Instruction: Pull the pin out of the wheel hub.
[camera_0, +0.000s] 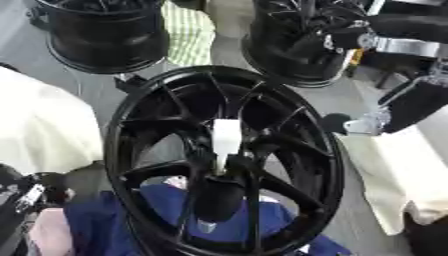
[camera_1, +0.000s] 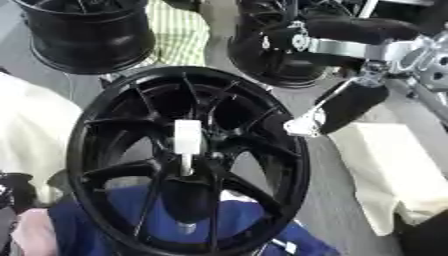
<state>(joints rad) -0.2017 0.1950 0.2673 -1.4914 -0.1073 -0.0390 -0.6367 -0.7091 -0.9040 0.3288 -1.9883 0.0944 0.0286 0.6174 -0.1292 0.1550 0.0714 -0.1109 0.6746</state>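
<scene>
A large black wheel hub (camera_0: 149, 115) stands tilted in the middle, its spokes facing me. A white pin (camera_0: 226, 136) with a blocky head and a thin stem sticks out of the hub's centre. My right arm comes in from the upper right. Its hand (camera_0: 334, 122) shows plainly there, its black and silver fingers spread wide, one tip near the hub's right rim. My left hand (camera_0: 37, 192) is a dark shape at the lower left edge, away from the hub. Neither hand touches the pin.
Two more black wheels (camera_0: 105, 30) (camera_0: 297, 45) stand behind the hub. Pale cloths lie at the left (camera_0: 44, 125) and right (camera_0: 394, 170). A blue cloth (camera_0: 87, 225) lies under the hub. A green striped cloth (camera_0: 191, 30) shows between the back wheels.
</scene>
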